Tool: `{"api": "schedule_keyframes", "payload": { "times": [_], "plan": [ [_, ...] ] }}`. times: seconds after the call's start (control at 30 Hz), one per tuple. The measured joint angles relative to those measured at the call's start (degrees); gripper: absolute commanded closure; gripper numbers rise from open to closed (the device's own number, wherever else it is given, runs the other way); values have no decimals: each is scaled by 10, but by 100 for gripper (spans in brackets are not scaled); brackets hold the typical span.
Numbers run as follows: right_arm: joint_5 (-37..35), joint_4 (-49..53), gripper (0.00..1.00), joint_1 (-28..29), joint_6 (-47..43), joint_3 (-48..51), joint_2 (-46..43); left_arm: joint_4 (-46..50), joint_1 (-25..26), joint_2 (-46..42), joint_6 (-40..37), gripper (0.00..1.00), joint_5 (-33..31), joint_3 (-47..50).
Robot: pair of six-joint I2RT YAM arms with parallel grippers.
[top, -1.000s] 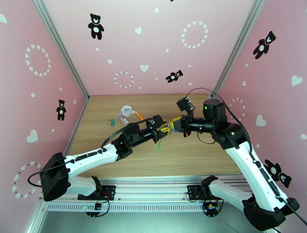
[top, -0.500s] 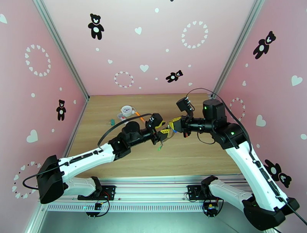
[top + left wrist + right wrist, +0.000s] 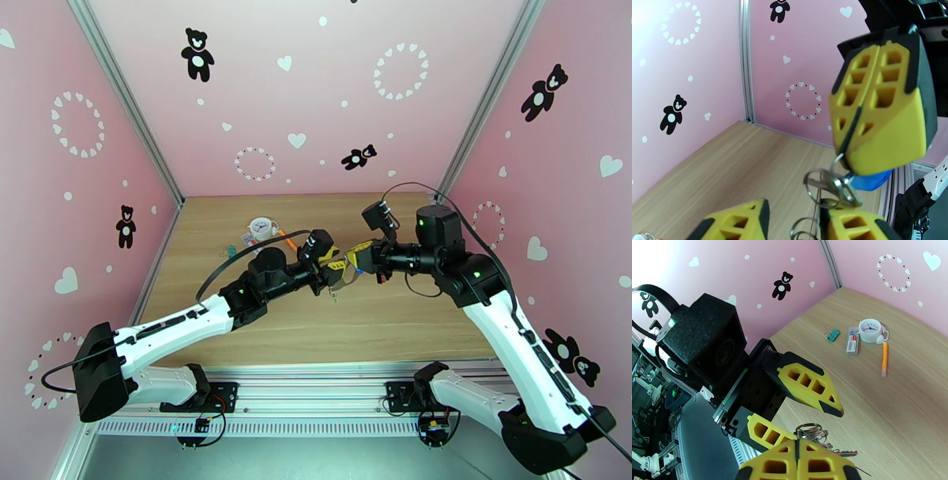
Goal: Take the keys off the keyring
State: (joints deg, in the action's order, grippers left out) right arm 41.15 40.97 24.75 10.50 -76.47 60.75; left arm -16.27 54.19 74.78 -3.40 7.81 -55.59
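Risk of a drop: keyring hangs mid-air over table, strap pinched in shut R gripper, keys and blue tag dangling just below. L gripper jaws are part-open either side of the rings, holding nothing. If L closes off-target it prob. nips ring, not key; a pull could then drag strap out of R's pinch.

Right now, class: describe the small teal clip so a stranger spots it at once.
On the wooden table, far left, small items cluster beside a round white disc. The teal clip lies leftmost, the only blue-green piece with wire handles.
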Motion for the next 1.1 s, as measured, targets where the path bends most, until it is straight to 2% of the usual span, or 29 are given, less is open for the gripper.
{"api": "schedule_keyframes", "payload": {
  "times": [0.1,0.2,0.43,0.63,0.77,1.1],
  "plan": [
    [-2,-1,100,0,0,0,0,2,0,0,0,59,-8,-3],
    [-3,-5,100,0,0,4,0,8,0,0,-1,52,-10,-5],
    [-9,-9,100,0,5,4,0,9,0,0,-3,46,-8,-6],
    [-14,-9,100,0,5,6,0,8,0,0,6,45,-11,-10],
    [-20,-9,100,0,5,7,-1,9,0,0,13,51,-33,-15],
    [-26,-8,100,0,4,7,-8,9,0,0,13,54,-59,-17]
  ]
}}
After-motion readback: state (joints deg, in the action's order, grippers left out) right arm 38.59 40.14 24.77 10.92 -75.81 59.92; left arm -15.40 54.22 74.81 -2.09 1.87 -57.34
